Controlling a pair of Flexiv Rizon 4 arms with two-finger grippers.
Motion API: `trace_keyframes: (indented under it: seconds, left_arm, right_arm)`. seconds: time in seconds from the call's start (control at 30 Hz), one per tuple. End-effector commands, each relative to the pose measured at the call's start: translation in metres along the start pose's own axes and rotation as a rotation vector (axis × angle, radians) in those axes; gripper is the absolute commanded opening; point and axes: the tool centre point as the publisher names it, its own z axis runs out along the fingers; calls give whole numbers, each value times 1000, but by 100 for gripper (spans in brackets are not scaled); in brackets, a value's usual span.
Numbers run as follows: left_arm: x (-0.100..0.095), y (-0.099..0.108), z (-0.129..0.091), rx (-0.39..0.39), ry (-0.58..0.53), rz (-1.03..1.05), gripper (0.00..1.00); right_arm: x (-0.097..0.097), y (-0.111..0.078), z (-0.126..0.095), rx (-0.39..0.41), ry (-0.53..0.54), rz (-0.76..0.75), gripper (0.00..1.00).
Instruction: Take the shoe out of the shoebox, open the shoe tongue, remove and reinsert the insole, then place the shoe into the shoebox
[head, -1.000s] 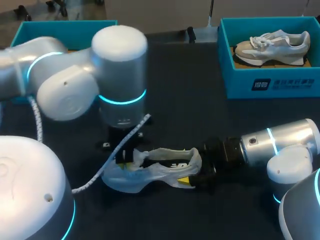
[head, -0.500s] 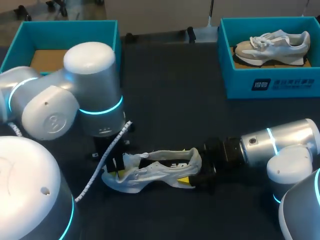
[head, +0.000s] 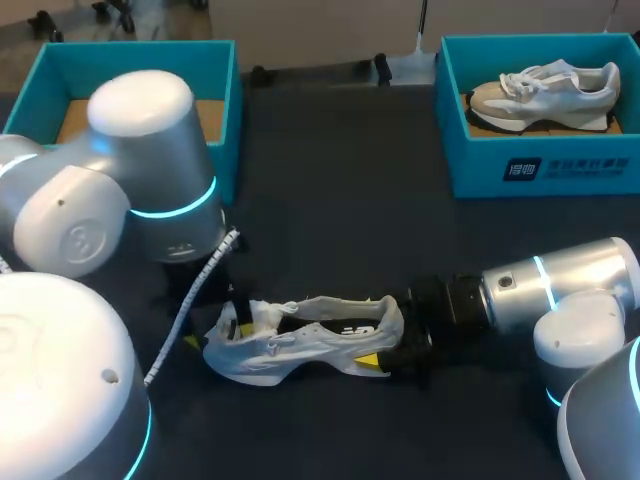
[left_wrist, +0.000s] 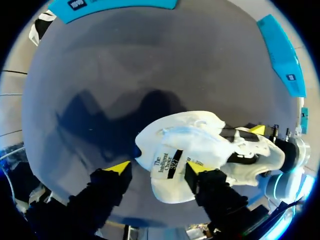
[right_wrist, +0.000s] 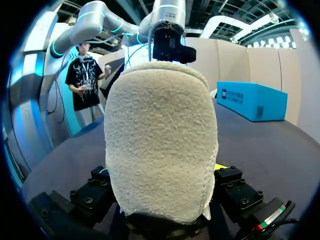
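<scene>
Looking at your left gripper (left_wrist: 156, 167), the fingers are spread wide either side of the tongue (left_wrist: 172, 160), nothing pinched yet. The shoe (head: 300, 340) sits out of its box near the table's (head: 340, 200) front edge, and your right gripper (head: 388, 338) is clamped on the heel (right_wrist: 160, 140), I'd guess to steady it.

From where I stand, the shoe (head: 270, 355) is soft white cloth with smoother panels, and its heel (right_wrist: 160, 140) has a rough, fuzzy suede nap. The table (head: 340, 200) is dark and matt. The shoebox (head: 540, 170) is matt teal cardboard. The left arm (head: 150, 150) and right arm (head: 560, 285) have smooth, glossy silver shells.
</scene>
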Motion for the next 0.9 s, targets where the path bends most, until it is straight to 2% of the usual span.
trace_keyframes:
  seconds: [0.03, 0.43, 0.53, 0.57, 0.63, 0.7, 0.83, 0.87, 0.9]
  left_arm:
    - [-9, 8, -33, 38, 100, 28, 100]
    - [30, -7, -77, 121, 132, 180, 100]
    - [41, -6, -97, 139, 141, 266, 99]
    - [42, -6, -100, 135, 145, 288, 98]
    - [49, -7, -116, 104, 161, 392, 89]
    - [53, -9, -127, 103, 176, 453, 85]
    - [65, -12, -146, 66, 183, 629, 39]
    - [68, -12, -150, 68, 186, 665, 25]
    - [72, -12, -154, 53, 172, 718, 3]
  right_arm:
    - [1, 1, 2, 7, 0, 1, 0]
    - [1, 1, 2, 7, 0, 1, 0]
    - [1, 1, 2, 7, 0, 1, 0]
    - [1, 1, 2, 7, 0, 1, 0]
    - [1, 1, 2, 7, 0, 1, 0]
    - [1, 1, 2, 7, 0, 1, 0]
    - [1, 1, 2, 7, 0, 1, 0]
    - [1, 1, 2, 7, 0, 1, 0]
    - [1, 1, 2, 7, 0, 1, 0]
